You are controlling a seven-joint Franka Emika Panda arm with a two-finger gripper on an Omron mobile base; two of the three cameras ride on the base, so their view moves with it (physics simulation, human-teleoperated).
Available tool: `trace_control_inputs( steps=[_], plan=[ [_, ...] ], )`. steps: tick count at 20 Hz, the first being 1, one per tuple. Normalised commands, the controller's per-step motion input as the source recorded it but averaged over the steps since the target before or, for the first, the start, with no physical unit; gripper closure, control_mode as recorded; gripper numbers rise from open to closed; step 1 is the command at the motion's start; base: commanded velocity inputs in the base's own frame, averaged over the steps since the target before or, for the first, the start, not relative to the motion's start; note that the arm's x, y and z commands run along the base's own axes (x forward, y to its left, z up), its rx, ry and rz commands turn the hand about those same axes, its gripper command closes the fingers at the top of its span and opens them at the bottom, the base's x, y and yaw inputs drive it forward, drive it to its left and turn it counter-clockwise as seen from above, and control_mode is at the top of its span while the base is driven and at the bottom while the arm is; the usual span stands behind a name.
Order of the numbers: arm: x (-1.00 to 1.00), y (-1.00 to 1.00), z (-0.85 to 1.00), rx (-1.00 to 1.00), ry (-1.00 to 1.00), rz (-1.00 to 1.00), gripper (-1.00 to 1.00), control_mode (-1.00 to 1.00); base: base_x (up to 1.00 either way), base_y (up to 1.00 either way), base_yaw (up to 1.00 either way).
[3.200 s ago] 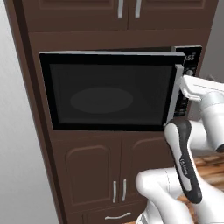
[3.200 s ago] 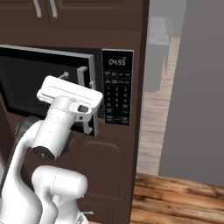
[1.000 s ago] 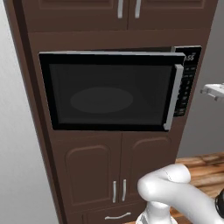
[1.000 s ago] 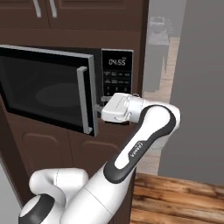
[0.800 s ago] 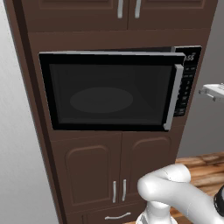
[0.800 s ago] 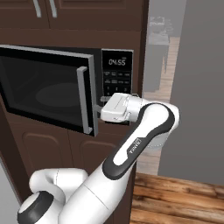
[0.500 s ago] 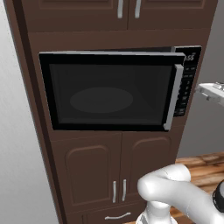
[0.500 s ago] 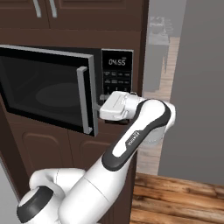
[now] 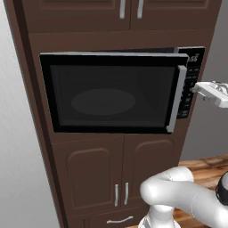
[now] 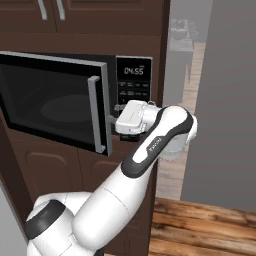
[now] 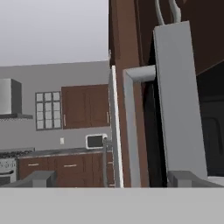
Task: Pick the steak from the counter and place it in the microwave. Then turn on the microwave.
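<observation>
While the white arm sweeps up from the base and bends at the elbow, its hand is held level, pointing sideways at the microwave (image 10: 60,100), and the gripper (image 10: 119,116) sits right at the keypad (image 10: 133,92) side, just past the door's free edge. From the left base view the gripper (image 9: 196,89) pokes in from the right, its tip just beside the keypad strip. Jaws are spread wide, nothing between them; the hand view shows both fingertips (image 11: 39,178) far apart at the bottom.

The microwave is a wide black built-in unit set in dark brown cabinetry (image 9: 111,178), with a dark glass door, grey frame and a vertical grey handle (image 10: 95,115). Its door stands slightly ajar, swung a little outward. The display (image 10: 134,70) glows above the buttons. I cannot tell whether the gripper touches the keypad.
</observation>
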Motion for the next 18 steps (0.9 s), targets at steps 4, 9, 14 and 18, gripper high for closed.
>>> trace_control_inputs(
  steps=[4, 9, 14, 18],
  plan=[
    [0.26, 0.00, -0.12, 0.00, -0.02, 0.05, -1.00, -1.00, 0.00, 0.00, 0.00],
    [0.26, 0.00, -0.08, 0.00, -0.02, 0.02, -1.00, -1.00, 0.00, 0.00, 0.00],
    [0.24, 0.00, -0.04, 0.00, 0.00, 0.00, -1.00, -1.00, 0.00, 0.00, 0.00],
    [0.19, 0.00, -0.01, 0.00, 0.00, 0.00, -1.00, -1.00, 0.00, 0.00, 0.00]
  ],
)
